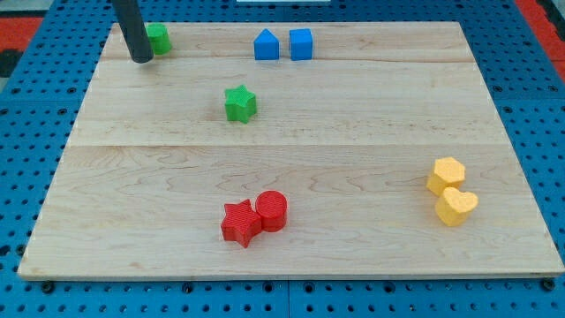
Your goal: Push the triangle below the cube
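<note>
Camera view, nearest edge first: low on the wooden tabletop (371, 256), close to the view's bottom, a red star (239, 223) and a red cylinder (272, 211) sit touching, the cylinder on the star's right. Over at the view's right, a yellow heart (456, 207) lies just below a yellow hexagon (447, 175), the two in contact.

Farther up, left of centre, a green star (240, 103) stands alone, well apart from the rest.

Along the far edge, the blue triangle (267, 45) sits just left of the blue cube (301, 43), side by side with only a sliver between them, so the triangle is level with the cube. At the far left corner, a green block (158, 38), its shape partly hidden, sits right behind the rod. My tip (140, 58) rests on the board against that green block's left side, well apart from the blue pair. The end effector is a plain rod with nothing to open or close.
</note>
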Robot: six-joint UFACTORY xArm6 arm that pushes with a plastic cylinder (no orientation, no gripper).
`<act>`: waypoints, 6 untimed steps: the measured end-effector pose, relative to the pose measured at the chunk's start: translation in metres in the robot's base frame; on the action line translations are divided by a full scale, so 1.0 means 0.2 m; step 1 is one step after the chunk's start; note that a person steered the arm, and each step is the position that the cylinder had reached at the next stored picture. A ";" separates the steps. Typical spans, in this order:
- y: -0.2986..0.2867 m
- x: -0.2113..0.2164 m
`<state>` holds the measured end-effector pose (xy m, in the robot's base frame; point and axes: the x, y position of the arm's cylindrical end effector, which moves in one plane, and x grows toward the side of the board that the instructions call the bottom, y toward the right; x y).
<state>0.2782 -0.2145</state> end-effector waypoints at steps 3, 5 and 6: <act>0.31 0.20; 0.56 -0.03; 0.61 -0.23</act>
<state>0.2327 -0.0915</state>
